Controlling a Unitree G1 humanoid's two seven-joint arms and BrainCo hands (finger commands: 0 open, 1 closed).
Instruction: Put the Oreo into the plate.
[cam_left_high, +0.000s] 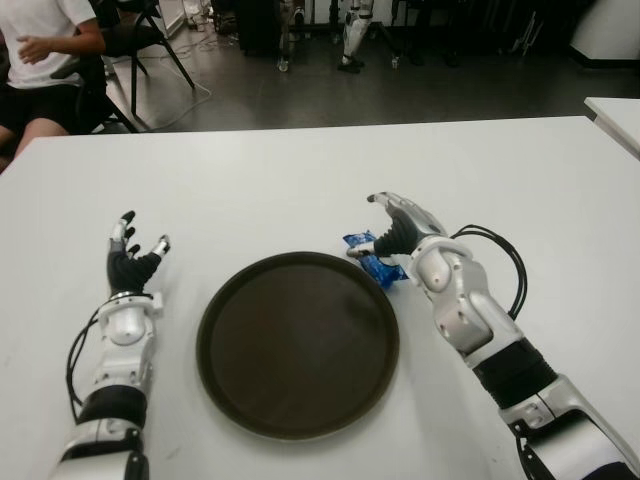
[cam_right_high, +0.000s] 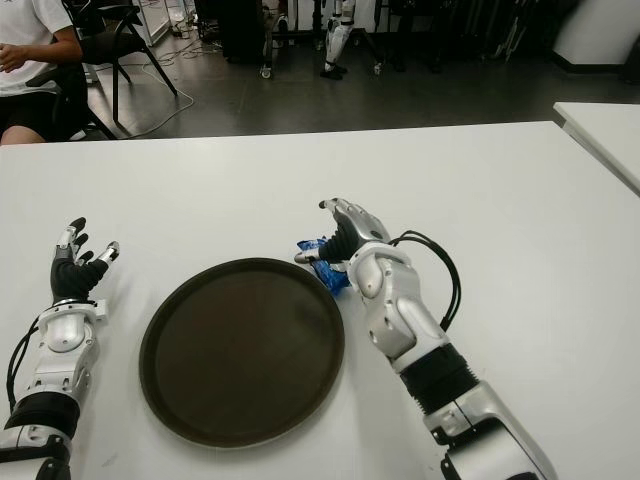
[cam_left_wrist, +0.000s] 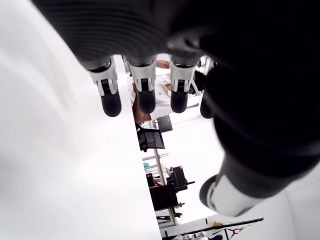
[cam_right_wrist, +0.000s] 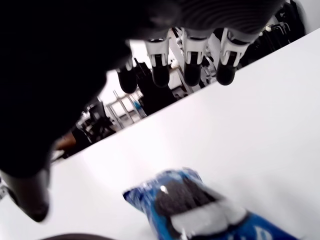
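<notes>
Plate: round dark brown plate (cam_left_high: 298, 345) lay nearest the robot on the white table (cam_left_high: 250, 180), between the 2 arms, with nothing in it.
Oreo: blue Oreo packet (cam_left_high: 372, 258) lay flat on the table just beside the plate's far right rim, outside the plate; the right wrist view showed its wrapper (cam_right_wrist: 200, 207) printed with a dark biscuit and white cream.
Right hand: right hand (cam_left_high: 398, 232) hovered over the Oreo packet, palm down, its forearm running back toward the robot along the plate's right side.
Right hand state: fingers (cam_right_wrist: 191, 60) were extended and spread above the packet, thumb held apart on the other side; nothing was grasped, and contact between hand and packet could not be told.
Left hand: left hand (cam_left_high: 132, 262) showed to the left of the plate, well apart from the Oreo.
Left hand state: fingers (cam_left_wrist: 145, 92) were stretched out and relaxed, holding nothing.
Table: white surface reached to a far edge, with a 2nd white table (cam_left_high: 615, 115) at the right beyond it.
Person: seated person (cam_left_high: 45, 60) in a white shirt and dark shorts showed at the far left, past the table's edge, beside a black chair (cam_left_high: 140, 40).
Background: dark floor with cables and equipment stands ran behind the table.
</notes>
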